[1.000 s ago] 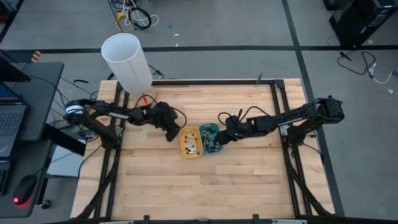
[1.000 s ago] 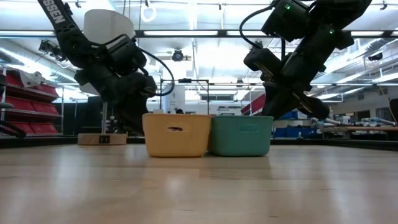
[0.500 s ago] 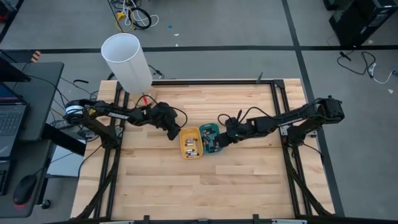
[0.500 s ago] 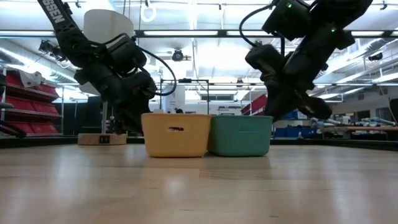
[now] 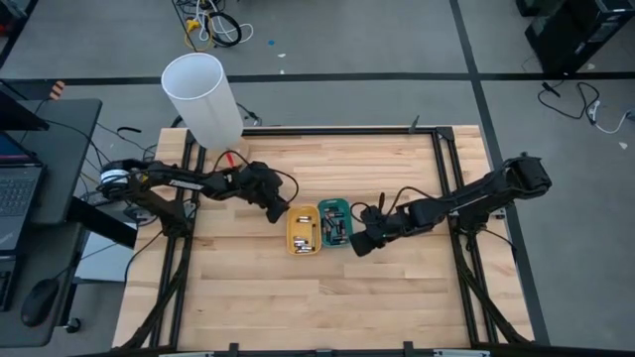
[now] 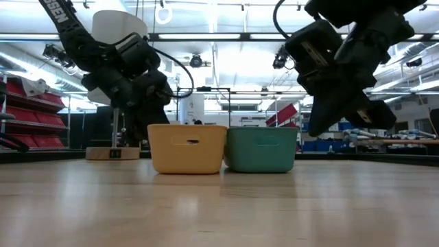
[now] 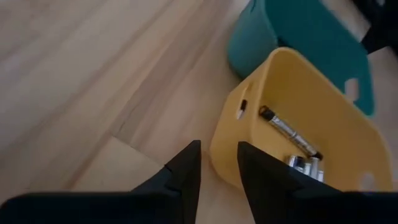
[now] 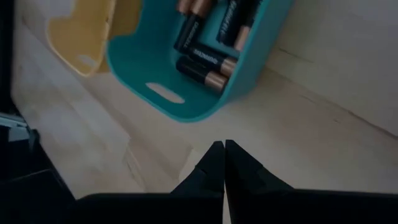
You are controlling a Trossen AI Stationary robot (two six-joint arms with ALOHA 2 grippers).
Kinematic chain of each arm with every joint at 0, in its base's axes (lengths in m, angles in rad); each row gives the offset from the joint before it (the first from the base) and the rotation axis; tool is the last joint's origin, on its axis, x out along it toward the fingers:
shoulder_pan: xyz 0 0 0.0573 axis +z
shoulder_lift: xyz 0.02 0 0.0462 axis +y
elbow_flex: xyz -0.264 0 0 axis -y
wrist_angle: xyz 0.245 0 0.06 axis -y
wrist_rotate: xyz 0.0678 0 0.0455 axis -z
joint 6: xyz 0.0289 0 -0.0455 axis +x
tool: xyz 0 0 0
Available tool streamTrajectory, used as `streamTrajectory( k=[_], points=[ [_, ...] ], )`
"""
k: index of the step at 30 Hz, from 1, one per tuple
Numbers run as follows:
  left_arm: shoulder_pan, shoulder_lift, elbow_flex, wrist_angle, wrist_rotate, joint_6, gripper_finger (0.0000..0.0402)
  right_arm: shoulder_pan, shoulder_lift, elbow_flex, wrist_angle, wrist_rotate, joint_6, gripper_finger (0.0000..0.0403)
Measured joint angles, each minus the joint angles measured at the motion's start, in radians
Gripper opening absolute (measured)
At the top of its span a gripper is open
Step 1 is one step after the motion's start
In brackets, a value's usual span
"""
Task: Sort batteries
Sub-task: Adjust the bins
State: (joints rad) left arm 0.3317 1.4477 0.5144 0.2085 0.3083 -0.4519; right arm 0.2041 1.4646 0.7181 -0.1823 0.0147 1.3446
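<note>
The yellow tray and the teal tray stand side by side at mid-table. Silvery batteries lie in the yellow tray, and dark batteries with copper ends lie in the teal one. My left gripper is low at the yellow tray's far-left corner, with its fingers a little open. My right gripper hangs just off the teal tray's near-right side. It is shut, with bare table between it and the tray. My left gripper's fingertips stand right at the yellow tray's left wall, near its far corner, coming in low from the table's left. I cannot tell whether they touch it.
A tall white cylinder stands at the table's far-left corner, with a small wooden block near it. A side desk with a laptop is off the left edge. The near half of the wooden table is bare.
My right gripper has drawn back from above the teal tray toward the near edge, ending beside the tray, still shut. Both trays have slid a little along the table toward the near-left, staying side by side.
</note>
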Motion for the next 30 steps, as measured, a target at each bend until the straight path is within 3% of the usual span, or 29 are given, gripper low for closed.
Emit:
streamTrajectory(
  k=[12,16,19,24,30],
  points=[
    [-0.006,-0.249,0.001,-0.12,0.027,0.022,0.0079,0.004,-0.094,0.0,0.063,-0.032,-0.087,0.0],
    [-0.095,-0.324,0.0,-0.123,0.164,0.055,0.0064,0.004,-0.096,0.0,0.057,-0.033,-0.094,0.0],
    [-0.204,-0.331,0.001,-0.113,0.183,0.052,0.0045,0.003,-0.093,0.0,0.054,-0.033,-0.112,0.0],
    [-0.408,-0.298,0.0,-0.106,0.072,-0.001,0.001,0.002,-0.093,0.0,0.046,-0.01,-0.118,0.0],
    [-0.549,-0.218,0.0,-0.074,-0.166,-0.027,0.0015,0.0,-0.092,0.0,0.032,0.0,-0.149,0.0]
  ],
)
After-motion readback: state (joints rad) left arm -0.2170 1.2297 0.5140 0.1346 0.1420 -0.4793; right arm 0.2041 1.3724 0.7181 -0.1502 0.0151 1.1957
